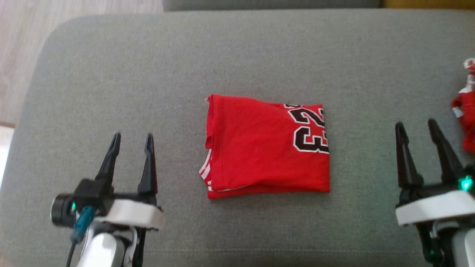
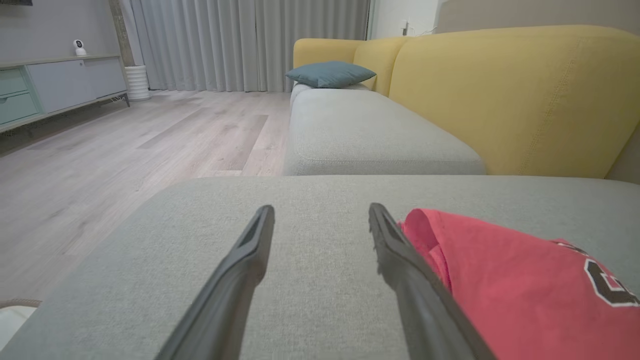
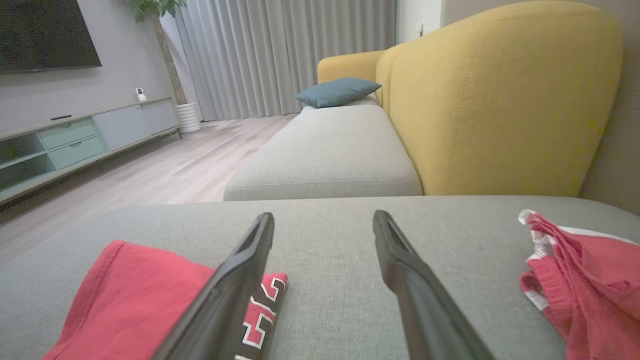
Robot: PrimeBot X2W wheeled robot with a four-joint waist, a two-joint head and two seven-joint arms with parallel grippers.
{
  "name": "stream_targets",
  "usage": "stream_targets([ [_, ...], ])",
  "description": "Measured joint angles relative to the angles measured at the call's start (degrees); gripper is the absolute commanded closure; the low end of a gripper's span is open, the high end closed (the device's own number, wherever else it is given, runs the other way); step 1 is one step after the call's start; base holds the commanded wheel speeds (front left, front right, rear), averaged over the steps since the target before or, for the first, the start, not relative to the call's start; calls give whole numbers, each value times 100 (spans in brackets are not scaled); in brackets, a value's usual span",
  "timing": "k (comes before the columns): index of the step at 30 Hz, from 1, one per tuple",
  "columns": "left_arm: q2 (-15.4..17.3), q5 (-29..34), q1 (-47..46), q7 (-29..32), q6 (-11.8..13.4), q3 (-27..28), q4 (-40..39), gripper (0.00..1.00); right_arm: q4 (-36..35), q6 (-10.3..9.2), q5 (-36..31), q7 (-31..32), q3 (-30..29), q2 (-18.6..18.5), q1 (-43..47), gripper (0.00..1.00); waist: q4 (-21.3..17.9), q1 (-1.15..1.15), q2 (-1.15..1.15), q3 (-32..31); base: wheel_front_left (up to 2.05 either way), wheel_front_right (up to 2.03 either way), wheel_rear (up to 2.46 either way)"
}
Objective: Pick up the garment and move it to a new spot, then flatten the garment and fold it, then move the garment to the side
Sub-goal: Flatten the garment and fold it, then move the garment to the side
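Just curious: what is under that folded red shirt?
The red shirt lies flat on the grey cushion. Its own folded layers show at the edge; anything between them is covered.

The left gripper [image 1: 131,142] sits lower left, the right gripper [image 1: 417,129] lower right; both gape empty, fingers pointing up.

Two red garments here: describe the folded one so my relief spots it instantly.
Start at the wide grey seat cushion. At its middle lies the red jersey. It is folded into a flat rectangle showing black, white-edged numerals, unlike the crumpled red garment at the cushion's right edge.
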Motion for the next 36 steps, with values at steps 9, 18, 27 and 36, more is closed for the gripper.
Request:
stream_targets([
  [9, 134, 0, 521, 172, 51, -29, -89, 0, -208, 0, -96, 280, -121, 259, 622, 0, -78, 0, 0, -511, 0, 0, 0],
  [18, 230, -2, 814, 367, 59, -52, -178, 0, -294, 0, -193, 475, -104, 323, 990, 0, -88, 0, 0, -893, 0, 0, 0],
  [27, 314, -110, 902, 393, 59, -54, -209, 0, -412, 0, -244, 532, -124, 380, 1098, 0, -110, 0, 0, -988, 0, 0, 0],
  [36, 342, -111, 901, 393, 60, -58, -179, 0, -420, 0, -271, 580, -129, 387, 1098, 0, -113, 0, 0, -978, 0, 0, 0],
])
